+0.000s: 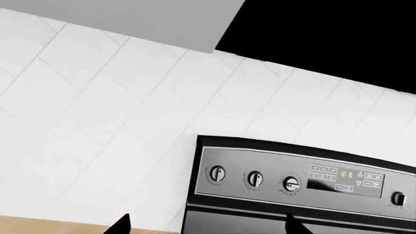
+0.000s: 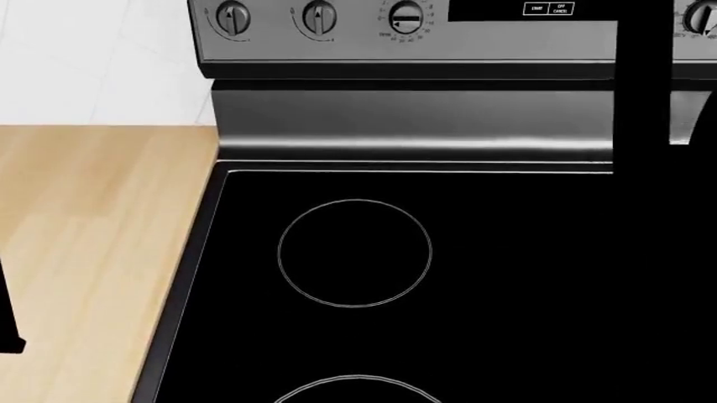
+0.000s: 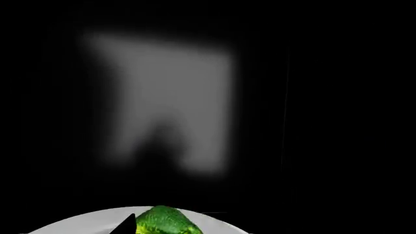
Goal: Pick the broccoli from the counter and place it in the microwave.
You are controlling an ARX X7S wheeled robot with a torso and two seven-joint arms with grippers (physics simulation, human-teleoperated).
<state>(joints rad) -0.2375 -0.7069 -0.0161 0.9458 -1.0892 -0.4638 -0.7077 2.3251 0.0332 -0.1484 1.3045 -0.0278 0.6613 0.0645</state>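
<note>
In the right wrist view the broccoli, a bumpy green floret, sits over a white plate inside the microwave's dark cavity. My right gripper is at the floret. One black fingertip shows beside the broccoli, set wide; the other is lost against the dark. My left gripper is open and empty, fingertips far apart, facing the stove's control panel. The beige counter lies left of the stove. Of my grippers, only a fingertip of the left one shows in the head view.
The black glass stovetop with ring outlines fills the head view below the knob panel. My raised right arm crosses the panel. White wall tiles, a grey cabinet and a black body are above.
</note>
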